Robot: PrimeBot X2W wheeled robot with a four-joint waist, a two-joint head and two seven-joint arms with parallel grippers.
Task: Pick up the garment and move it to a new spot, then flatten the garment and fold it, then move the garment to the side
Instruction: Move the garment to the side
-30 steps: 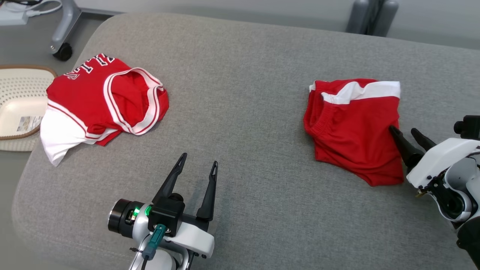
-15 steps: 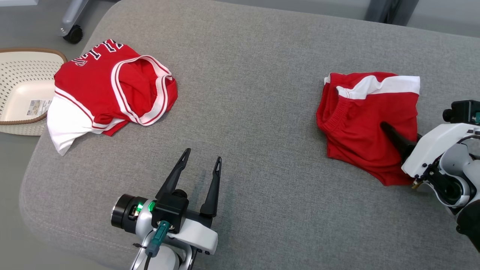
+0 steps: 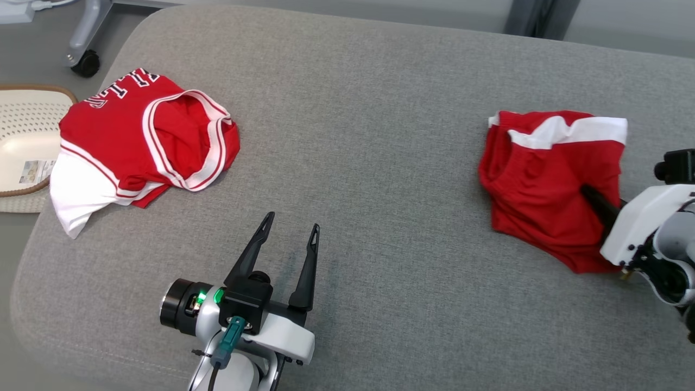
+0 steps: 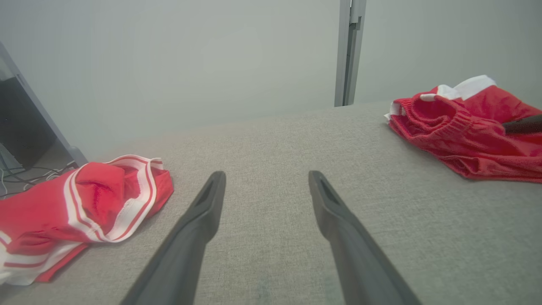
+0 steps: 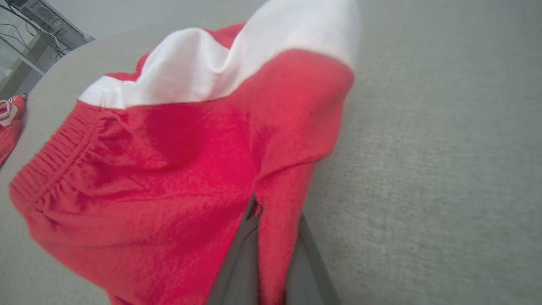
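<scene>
Left gripper [image 3: 292, 221]: two long black fingers [image 3: 247, 259], tapered, slotted at the tips, set on a black block [image 3: 243, 307]. White shell [image 3: 282, 342] behind. Black round collar [image 3: 175, 314] with green lights [image 3: 209, 297]. Teal plug [image 3: 225, 342] — black cable [image 3: 209, 380] below it.

Right gripper [image 3: 587, 190]: dark fingers, white housing [image 3: 640, 217], grey joint [image 3: 673, 239] — small dark screws [image 3: 632, 248] along the housing edge.

bright, even, soft light; faint shadows; right wrist view's shorts [image 5: 169, 169] blurred.

Red shorts [image 3: 543, 201] with a white band and a gathered elastic waistband lie crumpled on the grey cushion [image 3: 369, 136], toward its right end, one fold pinched in the right tool [image 3: 591, 196].
</scene>
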